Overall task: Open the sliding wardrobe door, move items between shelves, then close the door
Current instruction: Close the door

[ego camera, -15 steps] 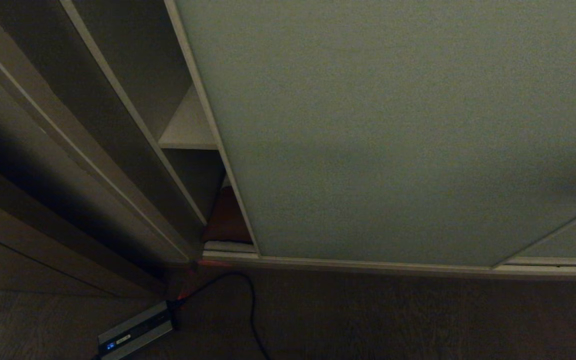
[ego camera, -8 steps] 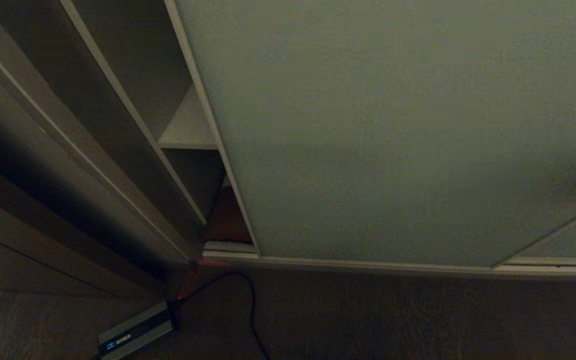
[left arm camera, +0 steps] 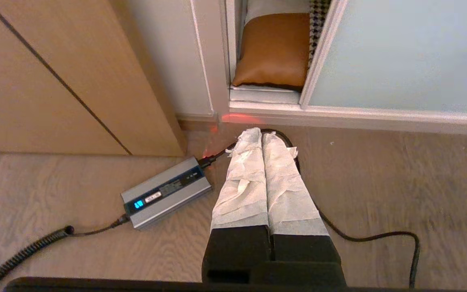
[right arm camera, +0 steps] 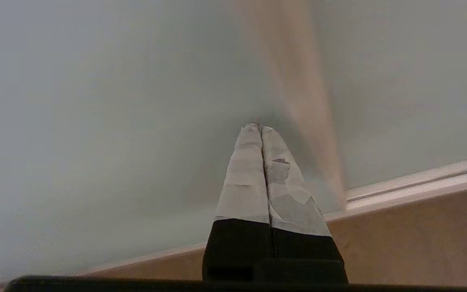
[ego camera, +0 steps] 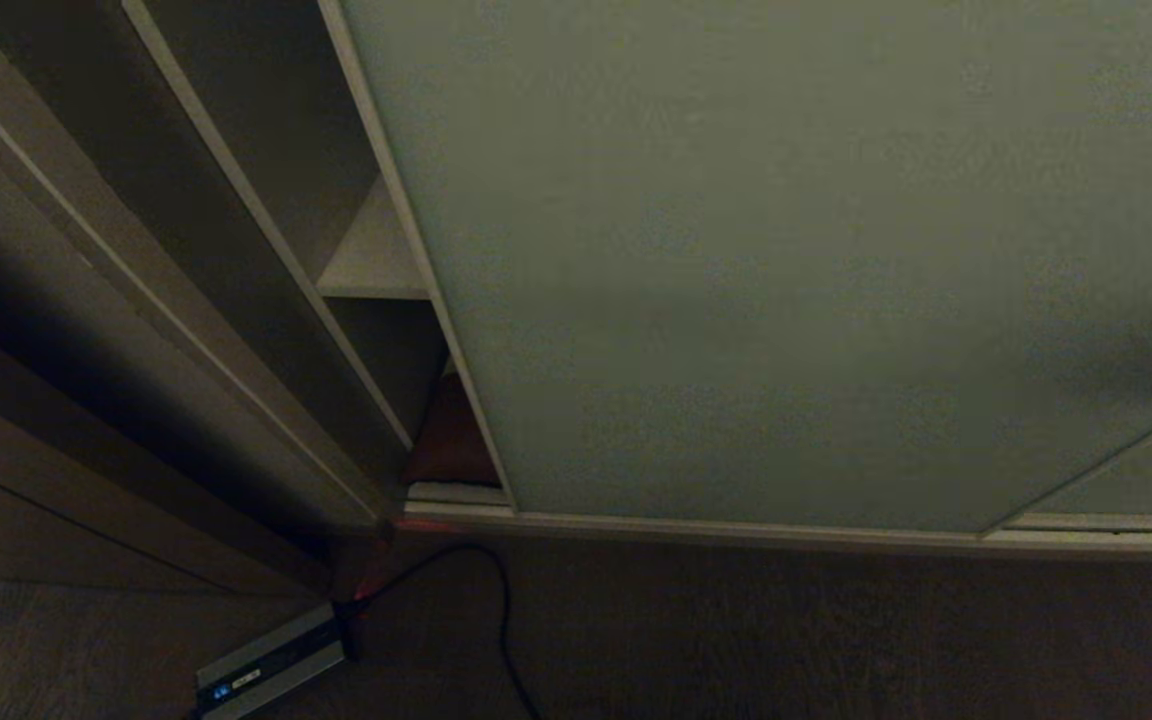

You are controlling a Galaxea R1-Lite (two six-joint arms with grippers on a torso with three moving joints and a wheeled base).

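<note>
The sliding wardrobe door (ego camera: 786, 260) covers nearly the whole opening, leaving just a narrow gap at its left edge where a shelf (ego camera: 371, 265) and a brown cushion (left arm camera: 273, 49) peek out. Right tool (right arm camera: 260, 127) is pressed together, tips right up against the door panel. Left tool (left arm camera: 261, 134) hangs closed over the floor (left arm camera: 399, 174) near the power brick (left arm camera: 166, 192).

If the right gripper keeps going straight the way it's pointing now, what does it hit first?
Most likely the sliding wardrobe door. The right gripper, jaws shut, points at its pale panel, tips seemingly close to or against it; depth is unclear.
</note>
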